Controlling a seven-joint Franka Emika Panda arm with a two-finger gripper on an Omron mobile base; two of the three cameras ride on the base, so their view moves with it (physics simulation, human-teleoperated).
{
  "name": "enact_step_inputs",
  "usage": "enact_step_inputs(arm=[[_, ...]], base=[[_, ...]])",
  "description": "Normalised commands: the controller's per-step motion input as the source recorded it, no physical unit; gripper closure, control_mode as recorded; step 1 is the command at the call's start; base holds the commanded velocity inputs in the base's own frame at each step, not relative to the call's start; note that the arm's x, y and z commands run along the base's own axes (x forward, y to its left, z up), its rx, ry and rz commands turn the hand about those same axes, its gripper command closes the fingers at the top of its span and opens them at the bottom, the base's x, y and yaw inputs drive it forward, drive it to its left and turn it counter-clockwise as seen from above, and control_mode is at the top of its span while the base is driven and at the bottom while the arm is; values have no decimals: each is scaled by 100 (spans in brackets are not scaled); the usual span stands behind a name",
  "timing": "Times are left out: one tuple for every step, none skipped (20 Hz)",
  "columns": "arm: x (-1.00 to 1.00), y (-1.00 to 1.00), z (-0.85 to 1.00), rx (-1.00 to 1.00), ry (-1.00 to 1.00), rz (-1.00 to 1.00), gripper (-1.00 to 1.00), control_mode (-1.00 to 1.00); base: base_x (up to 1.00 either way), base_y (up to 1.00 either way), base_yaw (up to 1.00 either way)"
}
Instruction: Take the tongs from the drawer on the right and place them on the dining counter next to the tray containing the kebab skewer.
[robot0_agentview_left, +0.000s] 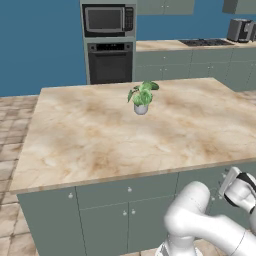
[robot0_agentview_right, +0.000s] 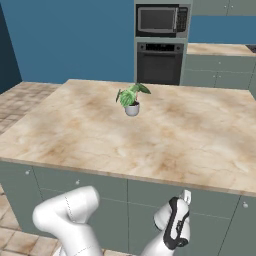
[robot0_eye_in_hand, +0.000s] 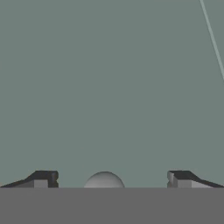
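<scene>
My gripper (robot0_eye_in_hand: 111, 178) is open and held close against the flat grey-green front of the drawer (robot0_eye_in_hand: 109, 87). The drawer's small round pale knob (robot0_eye_in_hand: 104, 180) sits between the two dark fingertips (robot0_eye_in_hand: 43, 178) and touches neither. In the right base view my hand (robot0_agentview_right: 176, 222) hangs low in front of the right drawer (robot0_agentview_right: 150, 192) under the marbled top, and the drawer is closed. The tongs are hidden. The dining counter, the tray and the kebab skewer are out of view.
A marbled island (robot0_agentview_left: 100, 140) with a potted plant (robot0_agentview_left: 142, 97) stands right in front of me, above the cabinet fronts (robot0_agentview_left: 125, 215). Behind it are an oven with a microwave (robot0_agentview_left: 108, 45), a back counter (robot0_agentview_left: 165, 46) and a coffee machine. Tiled floor lies to the left.
</scene>
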Motion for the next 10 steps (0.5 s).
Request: enact_step_inputs(arm=[[18,0,6,0,0,0,-100,-100],[16,0,4,0,0,0,-100,-100],[11,0,1,0,0,0,-100,-100],[1,0,0,0,0,0,-100,-100],[0,-5,0,0,0,0,-100,-100],[0,0,0,0,0,0,-100,-100],[0,0,0,0,0,0,-100,-100],[0,0,0,0,0,0,-100,-100],[0,0,0,0,0,0,-100,-100],[0,0,0,0,0,0,-100,-100]], base=[[0,0,0],[0,0,0],[0,0,0],[0,0,0],[0,0,0],[0,0,0],[0,0,0],[0,0,0],[0,0,0],[0,0,0]])
